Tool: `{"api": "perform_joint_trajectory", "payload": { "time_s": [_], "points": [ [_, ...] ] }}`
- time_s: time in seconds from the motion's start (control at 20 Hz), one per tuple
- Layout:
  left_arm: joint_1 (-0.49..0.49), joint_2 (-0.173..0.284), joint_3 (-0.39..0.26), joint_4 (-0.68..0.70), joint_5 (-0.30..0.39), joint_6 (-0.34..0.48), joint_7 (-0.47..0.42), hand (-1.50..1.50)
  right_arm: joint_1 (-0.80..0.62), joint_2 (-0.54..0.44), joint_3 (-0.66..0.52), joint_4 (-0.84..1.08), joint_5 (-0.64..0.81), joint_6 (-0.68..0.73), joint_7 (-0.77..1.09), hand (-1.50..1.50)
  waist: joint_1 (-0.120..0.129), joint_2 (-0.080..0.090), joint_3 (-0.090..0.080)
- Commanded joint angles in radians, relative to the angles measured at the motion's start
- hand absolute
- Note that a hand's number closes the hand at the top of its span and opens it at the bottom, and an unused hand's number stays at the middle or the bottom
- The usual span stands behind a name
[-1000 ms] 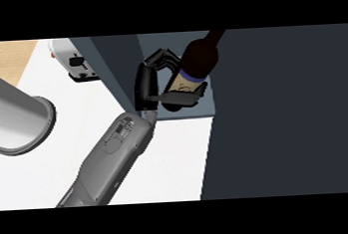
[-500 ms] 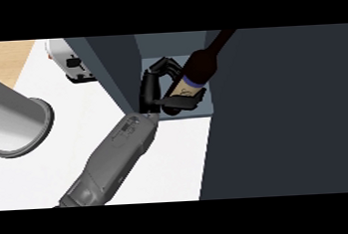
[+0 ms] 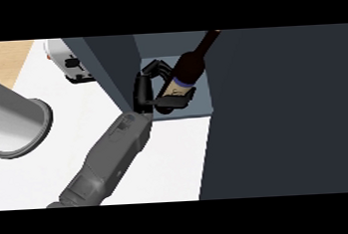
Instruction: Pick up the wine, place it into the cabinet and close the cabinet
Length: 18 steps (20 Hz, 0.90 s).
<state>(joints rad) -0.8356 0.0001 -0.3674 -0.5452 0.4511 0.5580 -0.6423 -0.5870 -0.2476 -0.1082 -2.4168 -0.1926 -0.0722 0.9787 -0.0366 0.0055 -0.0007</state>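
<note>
The wine bottle [image 3: 191,63] is dark with a pale label and leans with its neck toward the upper right. It sits inside the open cabinet [image 3: 198,110], over the blue-grey shelf. My left hand [image 3: 144,88] is shut on the bottle's lower part from the left, with the fingers behind it and the thumb under the label. The grey forearm runs down to the lower left. The cabinet's dark door [image 3: 280,113] stands open and fills the right side. My right hand does not show.
The cabinet's side wall [image 3: 108,67] rises just left of my hand. A white toaster-like appliance [image 3: 71,64] stands behind it on the white counter [image 3: 67,119]. A large grey cylinder [image 3: 15,117] fills the left edge. A wooden surface [image 3: 4,53] shows at the top left.
The bottle and my left hand have shifted slightly left inside the cabinet; the grip is unchanged. The forearm has barely moved.
</note>
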Motion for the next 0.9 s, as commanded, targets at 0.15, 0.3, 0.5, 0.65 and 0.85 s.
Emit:
{"api": "perform_joint_trajectory", "payload": {
  "time_s": [0.15,0.3,0.5,0.65,0.85],
  "points": [
    [-0.056,0.0,0.082,0.096,0.133,-0.059,-0.074,1.5,-0.015,0.025,0.027,-0.074,-0.05,-0.031,0.045,-1.5,-0.014,0.004,-0.001],
    [-0.108,0.0,0.138,0.192,0.117,-0.097,-0.105,1.5,0.016,0.02,-0.017,-0.047,-0.103,0.002,0.008,-1.5,-0.004,0.005,0.0],
    [-0.176,0.0,0.144,0.267,0.128,-0.089,-0.099,1.5,0.043,0.055,0.057,-0.07,-0.031,-0.012,-0.014,-1.5,-0.014,0.008,0.0],
    [-0.183,0.0,0.132,0.293,0.148,-0.094,-0.118,1.5,-0.005,0.024,0.015,-0.018,-0.075,0.01,-0.017,-1.5,-0.021,0.009,0.0],
    [-0.25,0.005,0.168,0.372,0.117,-0.051,-0.128,1.5,0.003,0.033,0.017,-0.024,-0.071,0.004,-0.014,-1.5,-0.021,0.012,0.0]
  ]
}}
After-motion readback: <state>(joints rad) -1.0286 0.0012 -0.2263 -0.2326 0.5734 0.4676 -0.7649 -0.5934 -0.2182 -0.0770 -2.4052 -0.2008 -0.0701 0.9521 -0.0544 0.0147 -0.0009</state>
